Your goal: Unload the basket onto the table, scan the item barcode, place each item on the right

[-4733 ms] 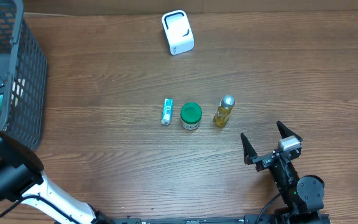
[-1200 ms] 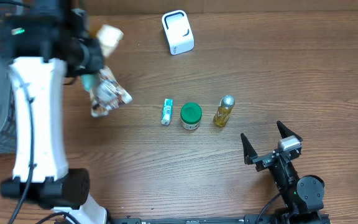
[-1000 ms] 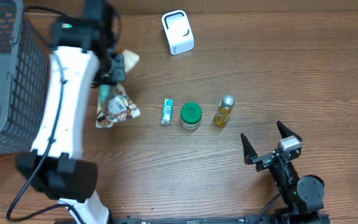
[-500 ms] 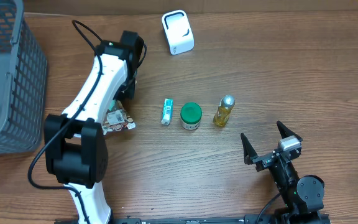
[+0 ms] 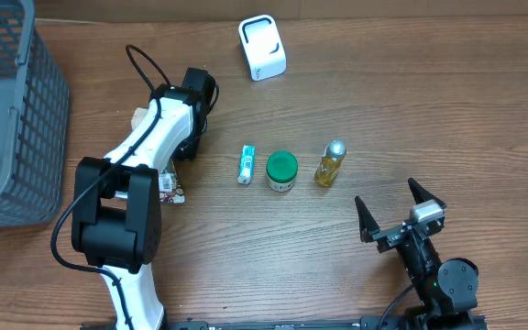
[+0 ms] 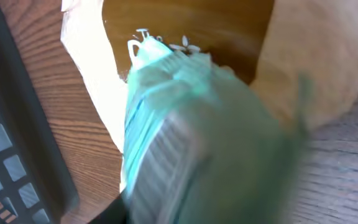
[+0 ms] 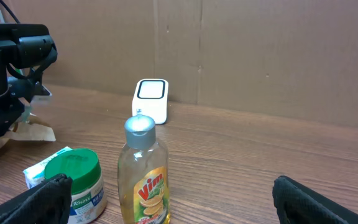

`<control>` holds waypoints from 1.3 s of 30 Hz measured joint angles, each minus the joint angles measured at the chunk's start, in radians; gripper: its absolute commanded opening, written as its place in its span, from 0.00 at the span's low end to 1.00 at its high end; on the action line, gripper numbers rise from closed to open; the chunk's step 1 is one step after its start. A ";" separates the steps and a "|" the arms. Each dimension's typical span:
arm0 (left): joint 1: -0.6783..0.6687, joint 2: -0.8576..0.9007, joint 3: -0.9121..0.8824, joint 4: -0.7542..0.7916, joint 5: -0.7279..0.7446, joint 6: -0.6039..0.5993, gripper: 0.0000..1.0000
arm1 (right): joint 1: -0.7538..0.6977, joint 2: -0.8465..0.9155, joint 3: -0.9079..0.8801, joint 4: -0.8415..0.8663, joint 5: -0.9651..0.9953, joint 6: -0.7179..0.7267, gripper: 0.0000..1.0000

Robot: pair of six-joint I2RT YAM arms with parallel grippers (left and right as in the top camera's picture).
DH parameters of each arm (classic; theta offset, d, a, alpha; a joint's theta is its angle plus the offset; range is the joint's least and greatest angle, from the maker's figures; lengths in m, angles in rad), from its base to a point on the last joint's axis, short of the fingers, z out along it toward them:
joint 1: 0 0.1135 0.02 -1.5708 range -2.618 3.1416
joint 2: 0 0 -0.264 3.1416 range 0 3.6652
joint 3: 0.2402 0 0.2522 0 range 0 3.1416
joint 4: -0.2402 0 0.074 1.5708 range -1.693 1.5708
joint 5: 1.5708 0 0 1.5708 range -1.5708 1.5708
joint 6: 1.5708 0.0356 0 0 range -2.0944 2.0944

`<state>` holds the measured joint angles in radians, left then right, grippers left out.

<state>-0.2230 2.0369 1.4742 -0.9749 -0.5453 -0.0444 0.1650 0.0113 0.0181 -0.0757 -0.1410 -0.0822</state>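
A crinkled snack packet (image 5: 170, 186) lies on the table, mostly hidden under my left arm. My left gripper (image 5: 180, 151) hangs low over it. In the left wrist view the packet (image 6: 210, 137) is a partly blurred teal-green and brown shape, and the fingers do not show. The white scanner (image 5: 262, 47) stands at the back of the table and also shows in the right wrist view (image 7: 151, 99). My right gripper (image 5: 400, 220) rests at the front right, open and empty (image 7: 178, 202).
A small teal tube (image 5: 247, 164), a green-lidded jar (image 5: 281, 170) and a yellow Vim bottle (image 5: 330, 163) stand in a row mid-table. The jar (image 7: 74, 180) and bottle (image 7: 143, 174) stand in front of my right gripper. A grey basket (image 5: 12, 119) sits far left.
My left arm has swung from the basket out over the table with the packet and lowered it to the wood left of the tube. The right arm has not moved.
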 measured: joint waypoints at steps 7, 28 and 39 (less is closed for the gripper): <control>0.001 0.000 0.000 0.008 -0.006 0.006 0.71 | 0.000 0.000 0.000 0.000 0.000 0.000 1.00; 0.195 0.000 0.002 0.074 0.383 -0.024 0.57 | 0.000 0.000 0.000 0.000 0.000 0.000 1.00; 0.214 0.000 0.036 0.023 0.468 -0.043 0.70 | 0.000 0.000 0.000 0.000 0.000 0.000 1.00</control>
<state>-0.0093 2.0365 1.5101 -0.9524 -0.0776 -0.0872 0.1650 0.0113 0.0181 -0.0757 -0.1413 -0.0822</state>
